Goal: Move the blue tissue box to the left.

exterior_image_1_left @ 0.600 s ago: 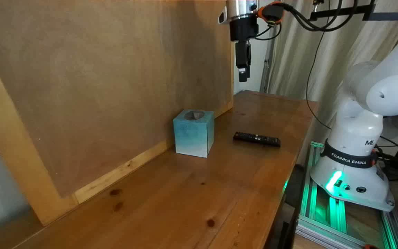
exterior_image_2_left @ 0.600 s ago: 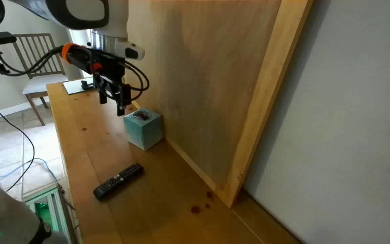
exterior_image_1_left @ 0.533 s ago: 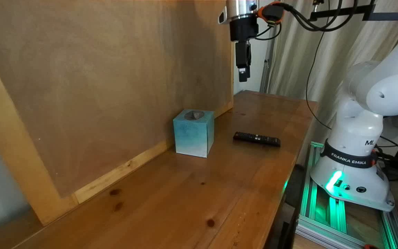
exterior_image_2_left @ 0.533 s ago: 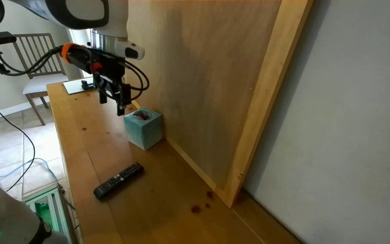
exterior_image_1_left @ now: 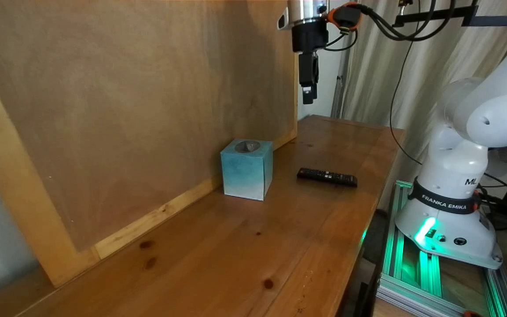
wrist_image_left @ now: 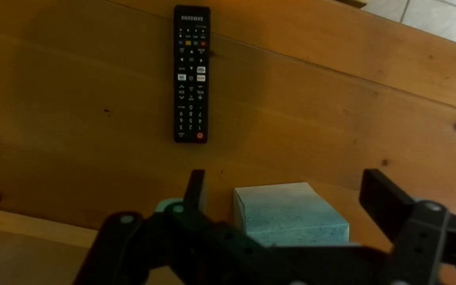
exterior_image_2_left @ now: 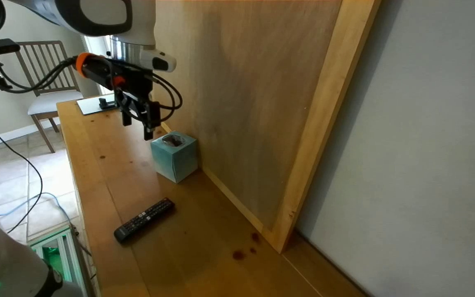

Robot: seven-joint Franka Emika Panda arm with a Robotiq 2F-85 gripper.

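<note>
The blue tissue box [exterior_image_1_left: 243, 174] is a small light blue-teal cube with an oval hole in its top. It stands upright on the wooden table against the wooden panel, and it also shows in an exterior view [exterior_image_2_left: 175, 159]. My gripper [exterior_image_1_left: 308, 100] hangs above the table, higher than the box and apart from it; it also shows in an exterior view [exterior_image_2_left: 137, 130]. In the wrist view my gripper [wrist_image_left: 285, 174] is open, its fingers wide apart and empty. The box [wrist_image_left: 291, 211] shows below and between the fingers, its lower part hidden by the gripper body.
A black remote [exterior_image_1_left: 327, 177] lies on the table near the box; it also shows in the wrist view [wrist_image_left: 191, 75]. The tall wooden panel [exterior_image_2_left: 241, 103] rises along the table's far side. The table's front edge [exterior_image_1_left: 368, 215] faces the robot base. Cables hang beside the wrist.
My gripper has shifted very slightly towards the wooden panel. The tissue box and the remote have not moved.
</note>
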